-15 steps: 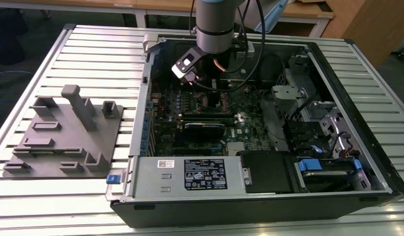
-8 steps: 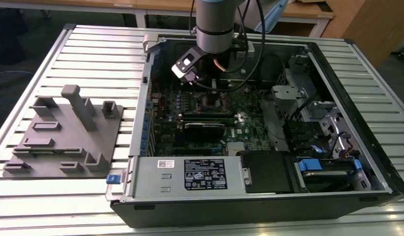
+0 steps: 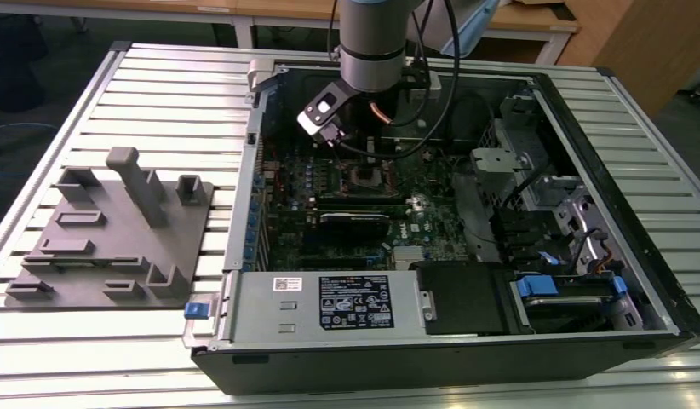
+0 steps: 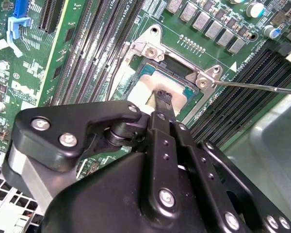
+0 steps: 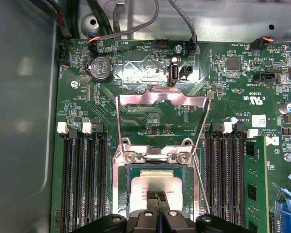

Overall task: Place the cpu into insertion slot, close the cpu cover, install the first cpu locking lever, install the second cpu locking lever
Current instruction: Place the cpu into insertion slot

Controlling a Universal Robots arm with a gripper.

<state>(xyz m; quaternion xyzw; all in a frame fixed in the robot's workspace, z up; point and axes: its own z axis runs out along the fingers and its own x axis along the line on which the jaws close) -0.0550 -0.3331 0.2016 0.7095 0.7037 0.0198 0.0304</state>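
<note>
Tool: the black two-finger gripper hangs directly over the socket. In the first wrist view its fingers meet along a thin seam with nothing visible between them, so I judge it closed and empty. The tip is over the middle of the chip. I cannot confirm whether it touches the chip or hovers just above it.

Task item: the cpu, a small flat square chip with a dull silver-grey top, lies inside the insertion slot, a square silver-rimmed socket set in the green circuit board. It appears level and square to the rim, which points to placement being done. Full seating cannot be verified.

Cover: the cpu cover, a thin silvery frame plate with a cut-out centre, stands raised on its hinge at the far side of the socket. It is tilted back clear of the chip, and the board shows through its opening. It is not yet closed.

Lever: one thin steel locking lever rod runs out from a corner of the socket and appears unlatched. A second lever cannot be picked out with confidence.

Surroundings: long black memory slots flank the socket on both sides, leaving a narrow working gap. In the exterior view, the open black computer case lies on a pale slatted metal table, and a grey moulded fixture block sits well apart on that view's left.

Obscured: the gripper body covers the near edge of the chip and socket, and the chip hides the socket contacts.
</note>
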